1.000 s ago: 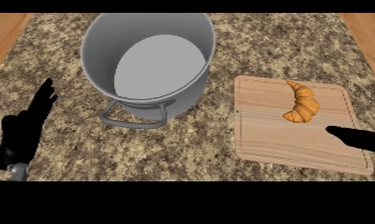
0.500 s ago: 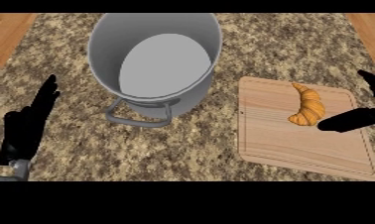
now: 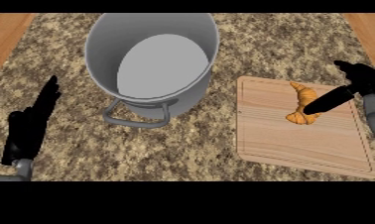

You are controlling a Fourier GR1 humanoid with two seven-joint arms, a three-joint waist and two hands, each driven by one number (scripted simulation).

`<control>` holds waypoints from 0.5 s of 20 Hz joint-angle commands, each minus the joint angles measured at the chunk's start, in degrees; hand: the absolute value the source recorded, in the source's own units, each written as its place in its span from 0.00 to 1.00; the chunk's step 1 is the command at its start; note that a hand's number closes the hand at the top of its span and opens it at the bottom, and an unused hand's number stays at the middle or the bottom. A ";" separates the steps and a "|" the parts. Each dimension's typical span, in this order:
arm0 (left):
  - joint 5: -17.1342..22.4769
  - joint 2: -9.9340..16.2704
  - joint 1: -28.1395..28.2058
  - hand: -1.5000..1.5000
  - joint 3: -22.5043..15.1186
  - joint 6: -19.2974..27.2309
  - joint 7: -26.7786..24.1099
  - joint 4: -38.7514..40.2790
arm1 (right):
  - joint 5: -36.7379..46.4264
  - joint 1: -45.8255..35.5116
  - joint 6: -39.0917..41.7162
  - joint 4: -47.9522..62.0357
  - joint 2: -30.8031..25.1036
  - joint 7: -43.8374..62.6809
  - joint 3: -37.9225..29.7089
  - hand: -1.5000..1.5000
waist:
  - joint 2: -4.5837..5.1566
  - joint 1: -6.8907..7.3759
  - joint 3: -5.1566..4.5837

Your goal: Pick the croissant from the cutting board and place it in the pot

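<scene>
A golden-brown croissant (image 3: 302,103), curved w/ tapered ends and darker at its lower tip, lies on the upper-middle part of a pale wooden cutting board (image 3: 293,139) on a speckled granite counter (image 3: 190,153). The robot's right hand (image 3: 350,85) comes in from the view's right edge; one dark finger stretches straight down-left to the croissant's lower half, overlapping it, while a second digit points up and away. The hand is spread, not curled round anything. Whether the fingertip actually touches the pastry or just hangs over it can't be told from this steep angle.

The croissant's right flank is partly hidden behind that finger. The right palm and forearm are cut off at the frame edge. The board's lower-right corner also runs out of view.

Left of the board, well apart from the croissant, stands a tall grey pot (image 3: 154,64) w/ a loop handle facing the viewer; its inside shows only a pale grey floor.

The left hand (image 3: 29,124) rests near the lower-left edge, fingers straight and up, holding nothing. Wooden strips border the counter at both upper corners.
</scene>
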 commanded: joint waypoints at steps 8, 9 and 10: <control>-2.53 -2.54 1.58 0.50 1.09 -0.53 0.53 -1.09 | 4.58 -5.68 4.93 17.34 4.98 -1.63 1.75 0.00 | -0.03 -0.38 0.03; -4.03 -3.44 0.12 0.50 0.84 0.16 2.18 -1.42 | 4.29 -6.02 6.52 14.64 4.52 0.81 0.57 0.00 | -0.14 -0.73 0.02; -1.53 -1.57 2.56 0.50 3.55 -2.83 -1.01 -0.55 | 4.66 -5.91 5.79 11.94 6.27 4.51 1.85 0.00 | -0.20 -0.67 0.00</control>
